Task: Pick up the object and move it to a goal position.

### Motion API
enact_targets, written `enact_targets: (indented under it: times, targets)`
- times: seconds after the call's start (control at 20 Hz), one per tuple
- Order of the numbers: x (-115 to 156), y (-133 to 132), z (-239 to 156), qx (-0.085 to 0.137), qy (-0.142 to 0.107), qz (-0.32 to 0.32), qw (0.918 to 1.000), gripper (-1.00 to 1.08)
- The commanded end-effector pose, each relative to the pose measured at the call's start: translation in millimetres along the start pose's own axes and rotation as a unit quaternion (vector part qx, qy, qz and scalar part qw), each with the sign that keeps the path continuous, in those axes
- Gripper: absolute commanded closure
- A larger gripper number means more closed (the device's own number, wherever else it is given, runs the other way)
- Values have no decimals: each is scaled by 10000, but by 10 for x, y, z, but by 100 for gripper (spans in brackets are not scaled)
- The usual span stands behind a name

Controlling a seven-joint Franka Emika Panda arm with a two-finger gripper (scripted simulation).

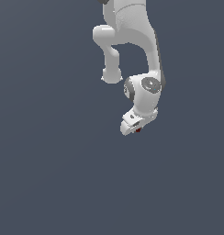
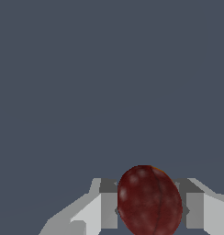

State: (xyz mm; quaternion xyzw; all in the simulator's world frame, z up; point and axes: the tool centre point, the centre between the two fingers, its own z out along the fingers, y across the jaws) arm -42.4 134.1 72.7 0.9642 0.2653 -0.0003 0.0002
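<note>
You have the dark red object (image 2: 149, 202) pinched in the gripper (image 2: 150, 209): in the wrist view its grey fingers (image 2: 109, 204) press against both sides of the rounded, glossy, plum-like body. From the exterior view you see only a small red speck (image 1: 138, 130) at the tip of the white gripper (image 1: 136, 127), below the bent arm (image 1: 132, 36). Around it lies plain dark grey ground (image 1: 49, 174).

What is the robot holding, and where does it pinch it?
The end effector holds the dark red object, a roundish blob, pinched at its two opposite sides between the fingers.
</note>
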Motion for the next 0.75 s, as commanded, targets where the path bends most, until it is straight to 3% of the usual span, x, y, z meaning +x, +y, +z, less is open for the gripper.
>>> enact_targets:
  times: [0.0, 0.35, 0.7]
  targets:
    - [-9, -262, -65, -2, 1, 3, 10000, 108]
    - [-4, -798, -197, -2, 1, 3, 10000, 108]
    - [9, -976, -242, -2, 1, 3, 10000, 108]
